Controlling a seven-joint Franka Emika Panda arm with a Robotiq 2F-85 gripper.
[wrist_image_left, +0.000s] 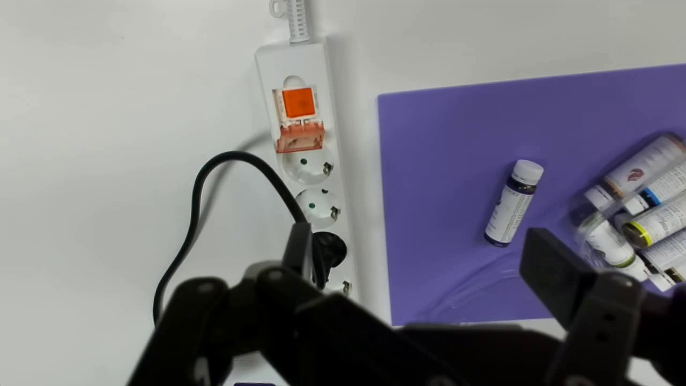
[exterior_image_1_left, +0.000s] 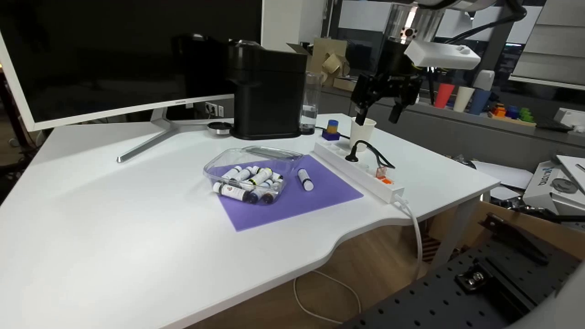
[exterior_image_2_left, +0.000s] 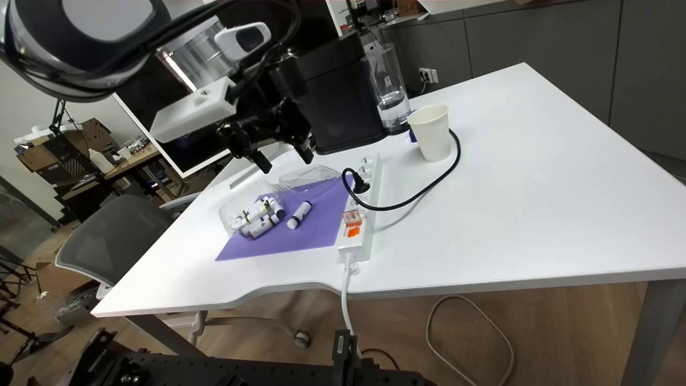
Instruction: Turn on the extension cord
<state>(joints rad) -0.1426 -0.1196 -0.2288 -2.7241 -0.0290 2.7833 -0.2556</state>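
Below the spread black fingers [wrist_image_left: 554,273], a long white plastic power strip [wrist_image_left: 315,186] is lying with its square orange switch [wrist_image_left: 298,102] uncovered.

White desk [exterior_image_2_left: 536,214], grey chair [exterior_image_2_left: 110,238], wooden floor [exterior_image_2_left: 579,332], windows [exterior_image_1_left: 358,43]

Bright light whitens the tabletop [exterior_image_1_left: 114,237] toward its near edge; in an exterior view, faint grey shade lies below the monitor [exterior_image_1_left: 132,59] by the far left corner. In the wrist view, a soft shadow runs beside the black cable [wrist_image_left: 230,156], and the gripper [wrist_image_left: 419,254] is out of focus.
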